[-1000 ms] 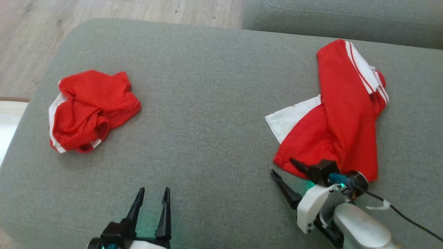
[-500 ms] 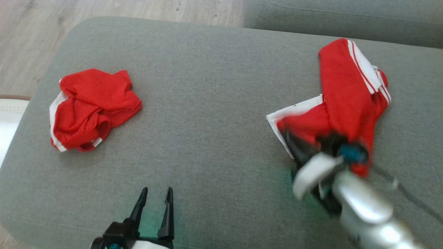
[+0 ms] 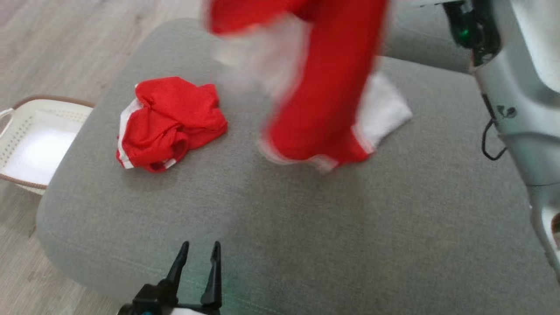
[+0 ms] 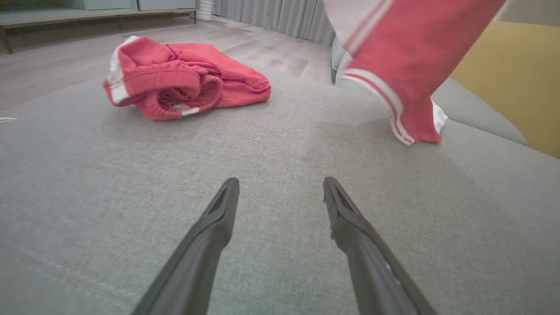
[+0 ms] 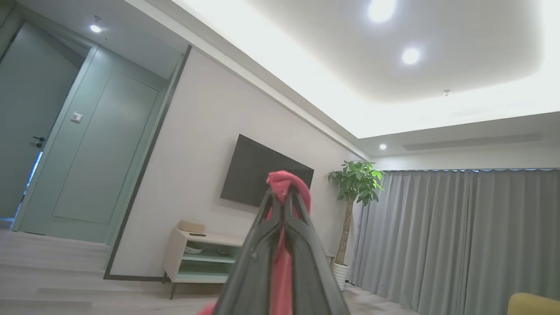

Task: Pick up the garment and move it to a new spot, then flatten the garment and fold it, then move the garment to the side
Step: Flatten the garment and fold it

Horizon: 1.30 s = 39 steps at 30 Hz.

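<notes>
A grey fabric sofa seat takes up most of the head view, with wood flooring and a white plastic basket at the left edge. In the upper middle of the frame hangs the red garment with white stripes, blurred with motion. The left wrist view shows its lowest corner at the right of the frame, seemingly touching the cushion. The right hand is clenched on a pinch of its red cloth, pointing up towards the ceiling, and its pale forearm fills the upper right of the head view. The left hand sits at the bottom of the frame, fingers spread and holding nothing. A second crumpled red-and-white garment lies left of centre.

I'd say this is the first step — the lift and carry to a new spot. Next the cloth wants lowering onto the bare middle of the seat, clear of the crumpled one — then letting go so both hands can flatten it.
</notes>
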Available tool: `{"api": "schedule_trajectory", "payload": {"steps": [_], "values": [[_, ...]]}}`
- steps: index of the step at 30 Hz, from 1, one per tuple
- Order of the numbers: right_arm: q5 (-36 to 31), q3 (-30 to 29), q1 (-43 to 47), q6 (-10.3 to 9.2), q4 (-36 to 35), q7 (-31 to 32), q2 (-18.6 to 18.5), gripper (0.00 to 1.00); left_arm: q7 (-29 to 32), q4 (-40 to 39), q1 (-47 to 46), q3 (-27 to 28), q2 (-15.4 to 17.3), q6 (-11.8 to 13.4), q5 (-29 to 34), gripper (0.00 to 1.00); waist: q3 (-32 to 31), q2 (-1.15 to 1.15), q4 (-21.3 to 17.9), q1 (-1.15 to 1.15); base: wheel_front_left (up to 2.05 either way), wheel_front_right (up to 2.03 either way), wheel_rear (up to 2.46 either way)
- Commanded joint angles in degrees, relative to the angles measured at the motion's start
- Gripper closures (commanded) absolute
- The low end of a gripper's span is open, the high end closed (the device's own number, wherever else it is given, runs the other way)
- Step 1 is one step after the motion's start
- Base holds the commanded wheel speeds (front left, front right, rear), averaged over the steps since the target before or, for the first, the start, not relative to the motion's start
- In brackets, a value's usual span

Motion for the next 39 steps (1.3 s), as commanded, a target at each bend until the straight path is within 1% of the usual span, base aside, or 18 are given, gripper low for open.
{"api": "schedule_trajectory", "payload": {"steps": [1,4,8,12,15,17,19,20,21,23,25,26,27,30,32,34,36,39], "values": [[-0.15,-0.94,0.72,-0.04,-0.17,-0.27,-0.4,1.0,-0.55,-1.58,-0.63,2.07,-0.07,0.33,-0.59,0.0,-0.41,0.0,0.34,0.0,0.0,0.0,0.0],[-0.39,-1.78,3.57,-0.04,1.6,-0.27,-3.81,1.0,-0.55,-1.92,-0.07,2.67,-0.07,0.41,-0.78,0.0,-0.02,0.0,-0.42,0.0,0.0,0.0,0.0],[0.44,-3.54,11.52,-0.04,2.39,-0.27,-9.51,1.0,-0.55,-2.32,-0.18,2.57,-0.07,0.28,-0.72,0.0,1.45,0.0,-2.59,0.0,0.0,0.0,0.0],[1.44,-8.95,23.06,-0.04,3.71,-0.28,-14.99,1.0,-0.55,-2.36,-1.05,2.54,-0.07,0.21,-0.3,0.0,2.56,0.0,-5.05,0.0,0.0,0.0,0.0],[1.81,-15.98,33.11,-0.04,5.29,-0.28,-16.72,1.0,-0.55,-2.34,-1.66,2.67,-0.07,0.22,0.04,0.0,3.0,0.0,-6.87,0.0,0.0,0.0,0.0],[1.84,-20.57,39.27,-0.04,6.65,-0.28,-16.2,1.0,-0.55,-2.22,-1.94,2.73,-0.07,0.2,0.32,0.0,3.09,0.0,-8.14,0.0,0.0,0.0,0.0],[1.52,-24.86,44.33,-0.04,9.2,-0.28,-14.92,1.0,-0.55,-1.96,-2.08,2.96,-0.07,0.11,0.65,0.0,3.0,0.0,-9.32,0.0,0.0,0.0,0.0],[1.12,-26.58,46.18,-0.04,12.05,-0.28,-14.27,0.25,-0.55,-1.9,-2.14,2.99,-0.07,0.07,0.85,0.0,2.91,0.0,-9.87,0.0,0.0,0.0,0.0],[0.78,-28.07,47.03,-0.04,14.05,-0.28,-13.52,0.0,-0.55,-1.82,-2.22,3.0,-0.07,-0.01,1.06,0.0,2.87,0.0,-10.32,0.0,0.0,0.0,0.0],[-1.01,-31.06,47.56,-0.04,16.04,-0.28,-12.26,0.0,-0.55,-1.62,-2.48,3.13,-0.07,-0.14,1.23,0.0,2.8,0.0,-11.02,0.0,0.0,0.0,0.0],[-3.33,-32.64,47.68,-0.04,15.82,-0.28,-10.48,0.0,-0.55,-1.49,-2.77,3.09,-0.07,-0.22,1.29,0.0,2.8,0.0,-11.45,0.0,0.0,0.0,0.0],[-4.63,-32.81,47.78,-0.04,15.0,-0.28,-9.5,0.0,-0.55,-1.44,-2.88,3.01,-0.07,-0.28,1.3,0.0,2.78,0.0,-11.58,0.0,0.0,0.0,0.0],[-4.63,-32.81,47.78,-0.04,15.0,-0.28,-9.5,0.0,-0.55,-1.44,-2.88,3.01,-0.07,-0.28,1.3,0.0,2.78,0.0,-11.58,0.0,0.0,0.0,0.0],[-8.54,-31.52,48.01,-0.04,11.15,-0.28,-6.79,0.0,-0.55,-1.38,-3.12,2.73,-0.07,-0.36,1.26,0.0,2.89,0.0,-11.6,0.0,0.0,0.0,0.0],[-10.02,-28.29,47.92,-0.04,8.89,-0.28,-4.67,0.0,-0.55,-1.33,-3.25,2.48,-0.07,-0.47,1.12,0.0,2.95,0.0,-11.27,0.0,0.0,0.0,0.0],[-11.31,-23.17,47.28,-0.04,7.48,-0.28,-3.4,0.0,-0.55,-1.42,-3.31,2.04,-0.07,-0.44,0.96,0.0,3.14,0.0,-10.65,0.0,0.0,0.0,0.0],[-11.38,-17.81,45.72,-0.04,7.47,0.23,-2.46,0.0,-0.55,-1.48,-3.38,1.57,-0.07,-0.35,0.73,0.0,3.43,0.0,-9.91,0.0,0.0,0.0,0.0],[-10.97,-11.1,41.91,-0.04,8.47,2.75,-1.64,0.0,-0.55,-1.52,-3.6,0.74,-0.07,-0.24,0.33,0.0,4.05,0.0,-8.41,0.0,0.0,0.0,0.0]]}}
